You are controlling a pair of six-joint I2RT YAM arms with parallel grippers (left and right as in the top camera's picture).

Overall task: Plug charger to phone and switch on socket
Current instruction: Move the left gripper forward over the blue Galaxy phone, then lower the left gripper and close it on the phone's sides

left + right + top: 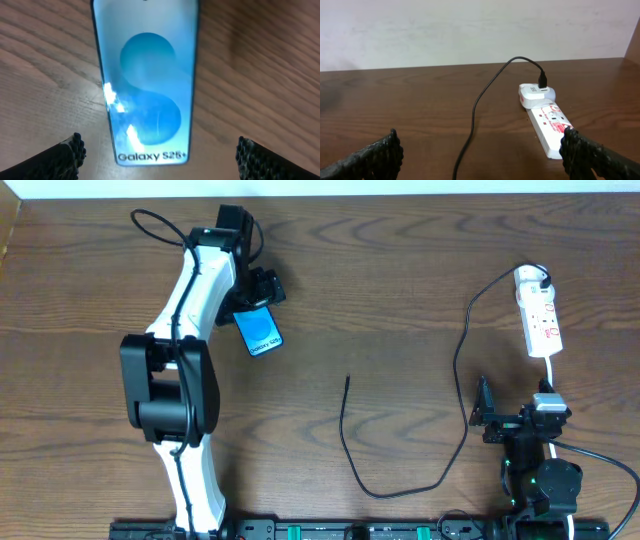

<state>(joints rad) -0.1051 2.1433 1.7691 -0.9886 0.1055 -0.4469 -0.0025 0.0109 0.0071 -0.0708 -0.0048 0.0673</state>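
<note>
Left fingers (70, 156) and right fingers (376, 159) were spread and empty, nothing done: charger (342, 425) tip apart from phone (147, 85), socket (538, 315) apparently unswitched

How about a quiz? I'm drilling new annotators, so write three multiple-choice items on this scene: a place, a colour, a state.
1. Where is the phone?
A. far right
B. centre front
C. by the left end effector

2. What colour is the socket body?
A. white
B. black
C. blue

3. The charger small tip is:
A. in the phone
B. lying free on the table
C. held in the air

Answers:
1 C, the left wrist view shows the phone right below the open end effector.
2 A, the body is white with red markings.
3 B, the tip rests on bare wood mid-table, well apart from the phone.
</note>
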